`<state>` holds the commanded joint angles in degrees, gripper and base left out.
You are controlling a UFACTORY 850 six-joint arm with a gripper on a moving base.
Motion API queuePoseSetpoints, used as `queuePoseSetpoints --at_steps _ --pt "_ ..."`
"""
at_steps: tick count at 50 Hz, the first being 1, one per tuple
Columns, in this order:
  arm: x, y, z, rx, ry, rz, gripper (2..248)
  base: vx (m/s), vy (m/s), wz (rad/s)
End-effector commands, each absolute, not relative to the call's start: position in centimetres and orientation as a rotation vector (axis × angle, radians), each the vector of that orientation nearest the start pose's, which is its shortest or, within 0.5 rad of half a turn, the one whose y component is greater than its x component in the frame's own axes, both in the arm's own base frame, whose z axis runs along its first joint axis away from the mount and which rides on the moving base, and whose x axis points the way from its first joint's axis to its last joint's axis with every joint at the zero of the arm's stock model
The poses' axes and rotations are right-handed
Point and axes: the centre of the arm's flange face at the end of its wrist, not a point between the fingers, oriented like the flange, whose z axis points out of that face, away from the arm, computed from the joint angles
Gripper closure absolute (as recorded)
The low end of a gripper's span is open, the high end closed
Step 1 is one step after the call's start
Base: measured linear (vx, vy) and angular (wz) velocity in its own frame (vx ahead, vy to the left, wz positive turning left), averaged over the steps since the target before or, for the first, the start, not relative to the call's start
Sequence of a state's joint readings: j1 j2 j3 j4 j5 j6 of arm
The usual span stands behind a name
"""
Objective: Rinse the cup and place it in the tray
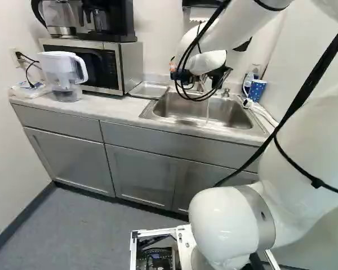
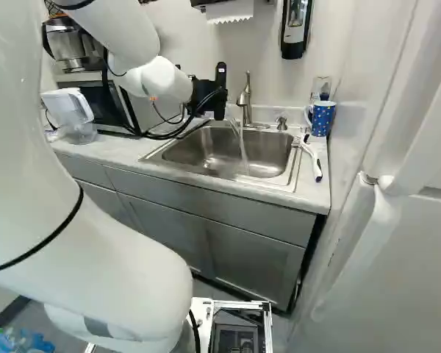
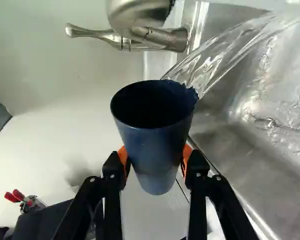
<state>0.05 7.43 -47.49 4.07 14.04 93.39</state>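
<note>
Wrist view, black two-finger gripper (image 3: pixel 155 156) closed on dark-blue tapered cup (image 3: pixel 157 172), rim at clear running water (image 3: pixel 217 57) beside brushed-steel sink (image 3: pixel 222 142); best ease mouth squarely under flow, swirl gently, then tip out over sink without slipping

The claw (image 2: pixel 207 95) hangs left of the faucet (image 2: pixel 245 101), and water (image 2: pixel 242 151) runs into the sink (image 2: pixel 195 151). On the table (image 2: pixel 314 193), right of the sink, a dotted blue mug (image 2: pixel 322 119) stands near a brush (image 2: pixel 312 160).
</note>
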Motion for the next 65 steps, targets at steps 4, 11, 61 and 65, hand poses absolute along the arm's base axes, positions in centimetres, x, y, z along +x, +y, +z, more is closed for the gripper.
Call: queuePoseSetpoints --at_steps 4,11,61,65 --pt "46.84 -0.11 59.63 -1.318 1.581 -0.924 129 0.000 0.000 0.000" --pt "46.84 -0.11 59.63 -1.252 1.619 -0.878 129 0.000 0.000 0.000" --pt "46.84 -0.11 59.63 -1.213 1.640 -0.852 129 0.000 0.000 0.000" --pt "46.84 -0.11 59.63 -1.213 1.640 -0.852 129 0.000 0.000 0.000"
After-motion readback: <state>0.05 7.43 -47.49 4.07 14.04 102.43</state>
